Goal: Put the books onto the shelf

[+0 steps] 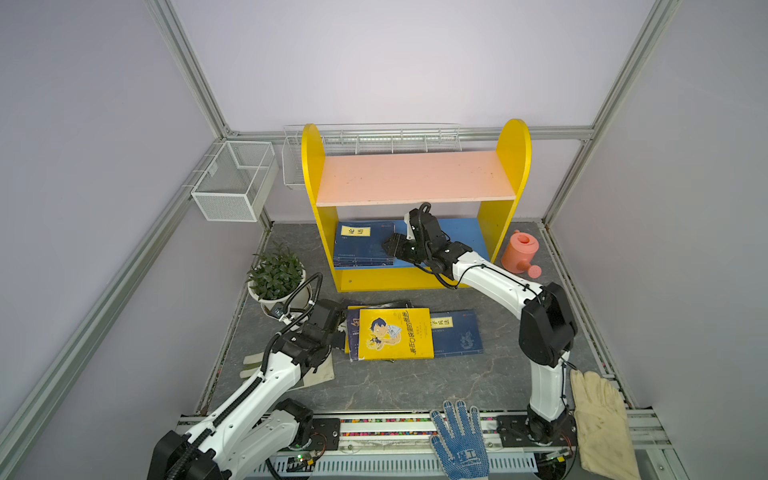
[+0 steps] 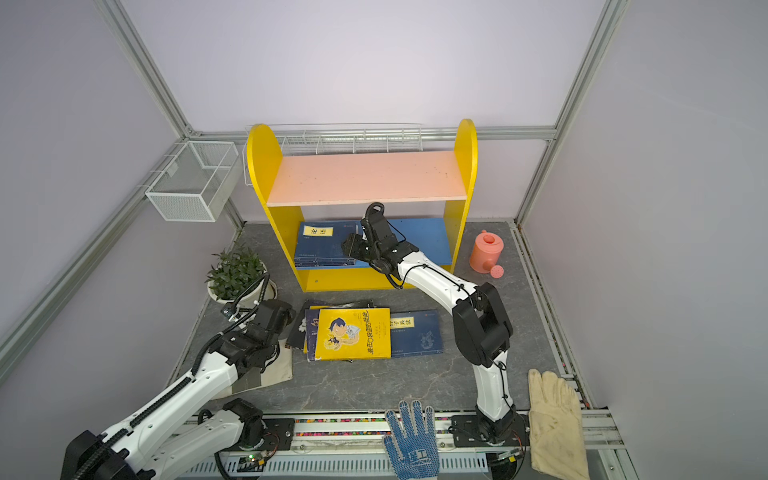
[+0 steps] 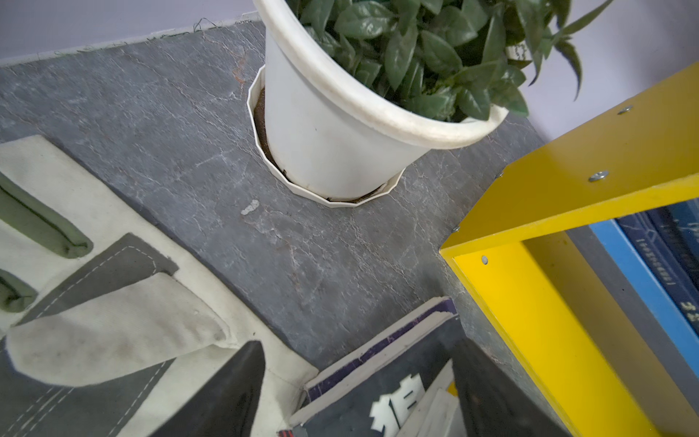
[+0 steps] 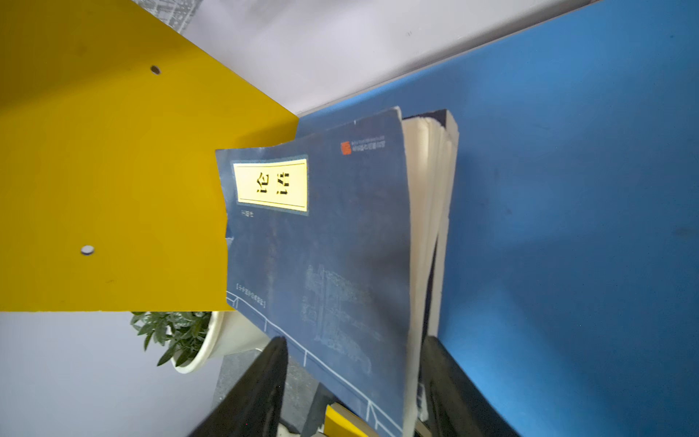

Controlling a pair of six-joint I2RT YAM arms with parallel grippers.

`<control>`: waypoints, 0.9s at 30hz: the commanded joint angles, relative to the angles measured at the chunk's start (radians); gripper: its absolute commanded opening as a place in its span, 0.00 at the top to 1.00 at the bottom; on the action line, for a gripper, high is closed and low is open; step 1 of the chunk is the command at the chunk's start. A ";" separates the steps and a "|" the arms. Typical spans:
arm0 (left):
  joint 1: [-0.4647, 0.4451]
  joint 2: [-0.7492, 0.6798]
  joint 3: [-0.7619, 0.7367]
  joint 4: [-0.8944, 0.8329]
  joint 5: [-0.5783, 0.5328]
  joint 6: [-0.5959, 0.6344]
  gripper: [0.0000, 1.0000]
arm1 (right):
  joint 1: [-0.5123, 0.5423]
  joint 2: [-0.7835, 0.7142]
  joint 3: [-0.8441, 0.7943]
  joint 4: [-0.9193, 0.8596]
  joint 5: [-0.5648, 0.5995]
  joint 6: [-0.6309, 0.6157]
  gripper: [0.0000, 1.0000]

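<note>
1. A robotics lab cell: aluminium frame posts [image 1: 195, 79] hold plain lilac wall panels [image 1: 395, 54] around a small grey tabletop [image 1: 415, 382].
2. A white left arm [image 1: 249, 399] and right arm [image 1: 494, 282] are bolted to a rail [image 1: 395, 420] along the near edge.
3. Staged props: shelf [image 1: 515, 153], potted plant [image 1: 276, 274], pink watering can [image 1: 519, 249], work gloves [image 1: 602, 411].

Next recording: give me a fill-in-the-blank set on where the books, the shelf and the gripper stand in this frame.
The navy blue paperbacks with a yellow title label lie on the small yellow-sided shelf's ____ lower board. Its pink upper board holds ____ books. The paperback with a cartoon boy, topping the pile on the grey stone-look table, is bright ____. The right gripper, at the shelved paperbacks, has its jaws ____.
Missing words: blue; no; yellow; open.
</note>
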 commanded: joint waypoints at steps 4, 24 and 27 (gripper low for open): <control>0.006 0.004 -0.002 -0.001 -0.005 0.002 0.21 | -0.004 0.007 0.039 -0.031 0.028 -0.113 0.44; 0.006 0.017 -0.009 0.033 0.011 0.038 0.20 | -0.002 0.017 -0.042 -0.124 -0.139 -0.366 0.33; 0.006 0.021 -0.008 0.032 0.011 0.038 0.20 | -0.002 0.031 -0.040 -0.129 -0.124 -0.393 0.33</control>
